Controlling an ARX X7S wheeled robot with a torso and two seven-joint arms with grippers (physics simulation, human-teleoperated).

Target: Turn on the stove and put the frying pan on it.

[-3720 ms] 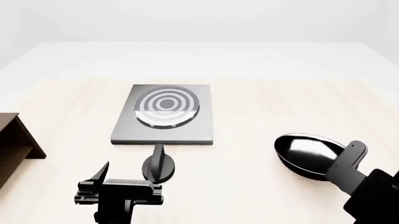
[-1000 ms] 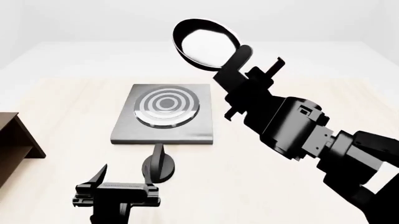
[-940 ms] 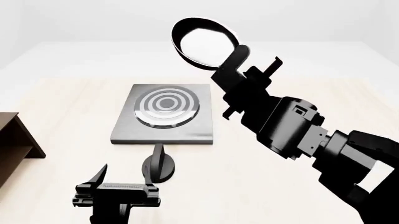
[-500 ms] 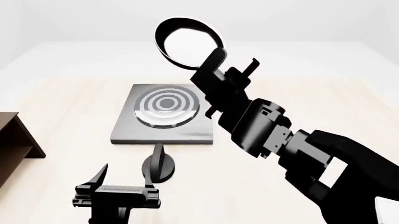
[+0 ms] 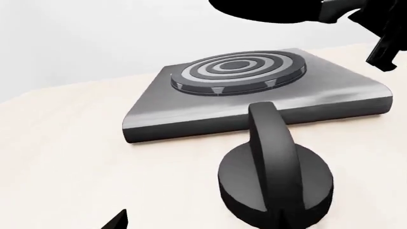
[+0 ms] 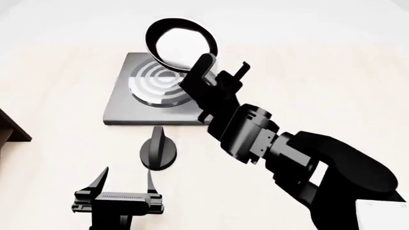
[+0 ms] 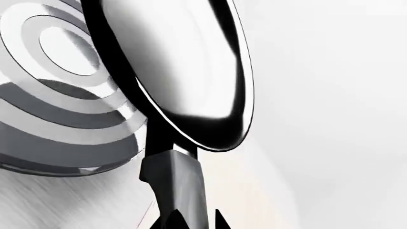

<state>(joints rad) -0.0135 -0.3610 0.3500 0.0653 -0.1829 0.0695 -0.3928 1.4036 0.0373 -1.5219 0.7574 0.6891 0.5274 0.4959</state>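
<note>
Glossy black arms, blocky joints

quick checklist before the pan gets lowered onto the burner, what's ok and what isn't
1. Grip: right gripper shut on the handle of the frying pan: ok.
2. Position: pan held in the air over the stove, overlapping the burner rings in the head view: ok.
3. Pan level: it is tilted steeply, interior facing the camera: not ok, level it first.
4. Burner surface bare, nothing lying on the rings: ok.
5. Stove on: the knob stands in front of the plate, untouched, but its setting is not readable: cannot tell.
6. Left gripper open, short of the knob, out of the pan's path: ok.
</note>
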